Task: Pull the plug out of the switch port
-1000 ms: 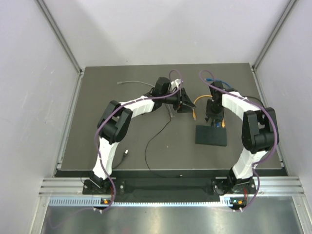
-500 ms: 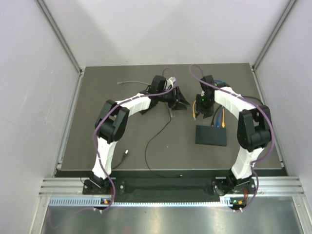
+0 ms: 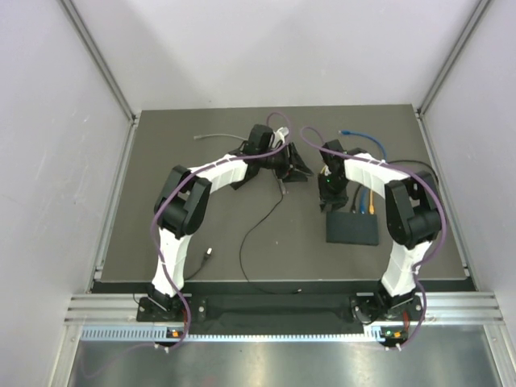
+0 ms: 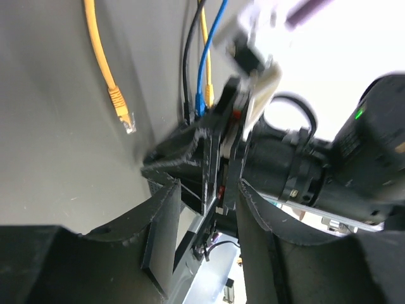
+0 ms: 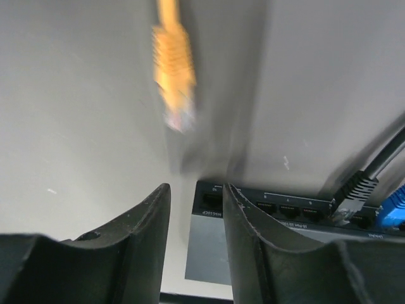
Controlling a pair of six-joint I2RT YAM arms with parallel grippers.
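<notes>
The right gripper [image 3: 332,189] has swung left along the far edge of the network switch [image 3: 351,230]. The left gripper [image 3: 295,167] has drawn back a little toward its own side.

The right jaws stand apart with nothing between them, hovering just short of the switch's port face. The end switch port [image 5: 210,200], seen behind the gap between them, is empty, and so are the next three ports [image 5: 283,208]. Further right a black plug [image 5: 355,186] sits in a socket, with a blue plug [image 5: 393,213] beside it at the frame's edge.

The yellow plug [image 5: 172,71] lies loose on the counter [image 5: 76,114] beyond the port face, clear of it and blurred in the right wrist view.

The left jaws are also apart and empty, pointing toward the right gripper.
</notes>
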